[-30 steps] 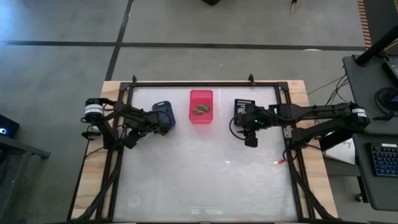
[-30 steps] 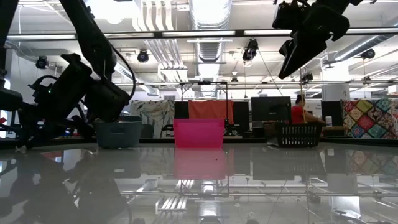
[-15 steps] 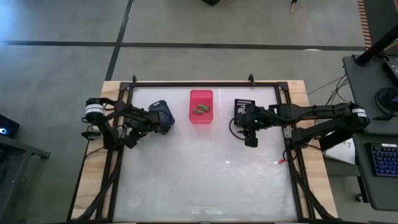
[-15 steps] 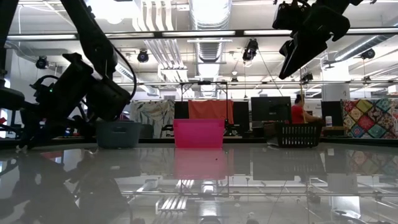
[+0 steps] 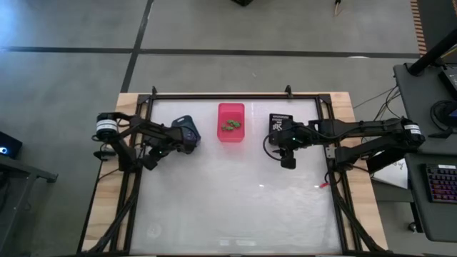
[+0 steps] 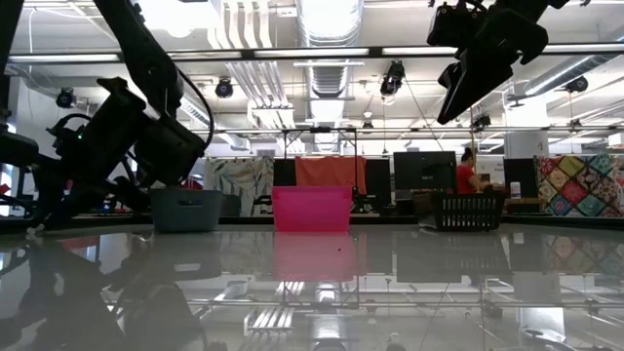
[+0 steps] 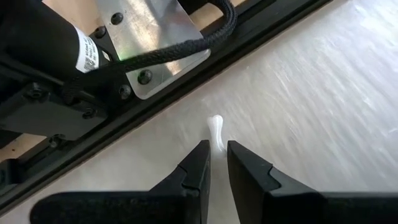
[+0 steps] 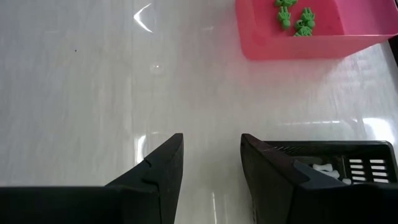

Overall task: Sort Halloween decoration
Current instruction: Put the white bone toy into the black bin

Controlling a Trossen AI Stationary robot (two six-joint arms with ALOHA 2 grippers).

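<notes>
From my remote station: my left tool (image 7: 214,163) sits near the desk's (image 5: 235,200) left edge toward the far side, its fingers (image 7: 198,163) pinched almost together on a small white trinket (image 7: 216,132) that pokes out beyond their tips, just above the pale surface beside the dark frame rail (image 7: 186,93). In the overhead view that tool's arm lies over the blue-grey bin (image 5: 187,126), which it partly hides. My right tool (image 5: 287,161) hangs raised above the desk just in front of the black bin (image 5: 280,119) near the far edge, right of centre, its fingers (image 8: 163,163) partly open and gripping nothing. Green trinkets (image 5: 230,126) lie bunched in the pink bin (image 5: 230,108) at the middle of the far edge; the right wrist camera shows them (image 8: 295,15) in that bin's (image 8: 292,45) near half. A few white trinkets (image 8: 323,168) rest inside the black bin (image 8: 348,149). A person in red (image 6: 466,177) stands in the room beyond the desk.
</notes>
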